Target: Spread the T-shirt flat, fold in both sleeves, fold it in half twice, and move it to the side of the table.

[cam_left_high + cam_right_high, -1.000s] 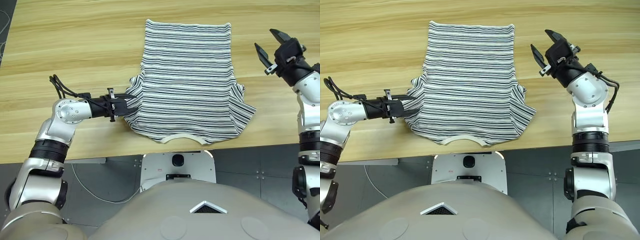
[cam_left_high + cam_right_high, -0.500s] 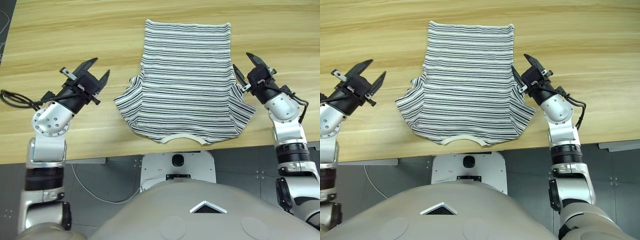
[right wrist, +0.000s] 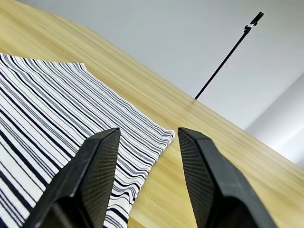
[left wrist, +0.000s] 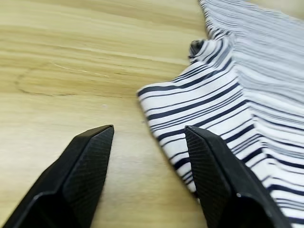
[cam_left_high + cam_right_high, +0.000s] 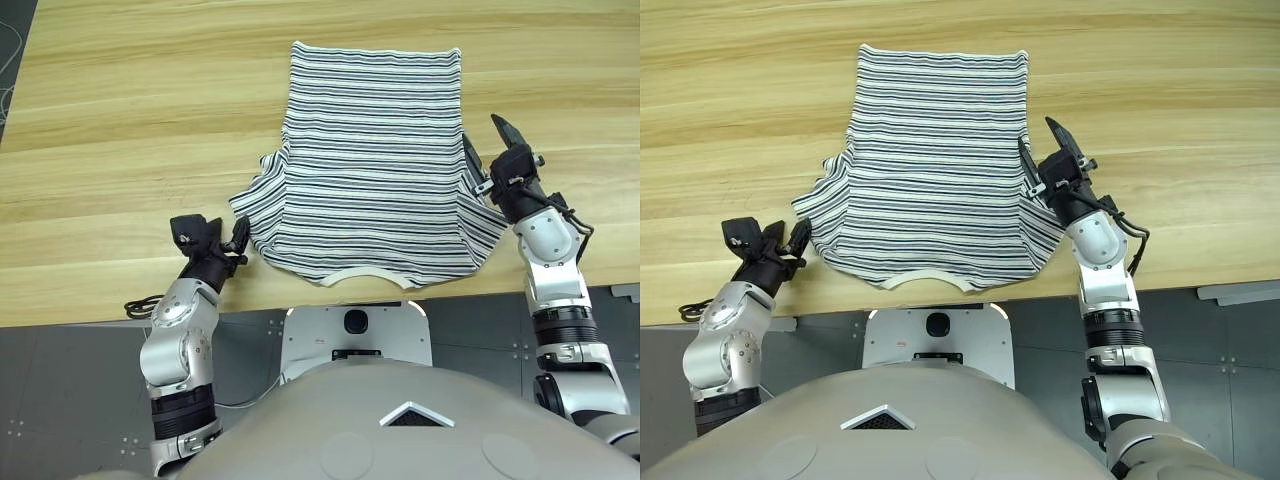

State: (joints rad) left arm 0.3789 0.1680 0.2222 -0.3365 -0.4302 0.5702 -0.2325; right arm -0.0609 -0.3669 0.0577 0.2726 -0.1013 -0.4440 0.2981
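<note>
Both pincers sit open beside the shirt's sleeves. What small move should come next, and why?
Probably ease the left pincer forward and shut it on the edge of the left sleeve: it is open right beside that edge, and both sleeves of the T-shirt lie spread out, not yet folded in.

A: What colours are carried by the T-shirt (image 5: 375, 170)?

B: Narrow stripes of white, black and grey are seen running across its width; the neckline (image 5: 365, 279) is edged in plain cream.

A: And what is noted around it?

B: The table (image 5: 130, 110) is shown in pale honey wood, streaked with darker grain. The left gripper (image 5: 213, 232) and right gripper (image 5: 480, 135) are finished in matt black, their fingers (image 4: 90, 161) patterned with fine cross-hatching.
</note>
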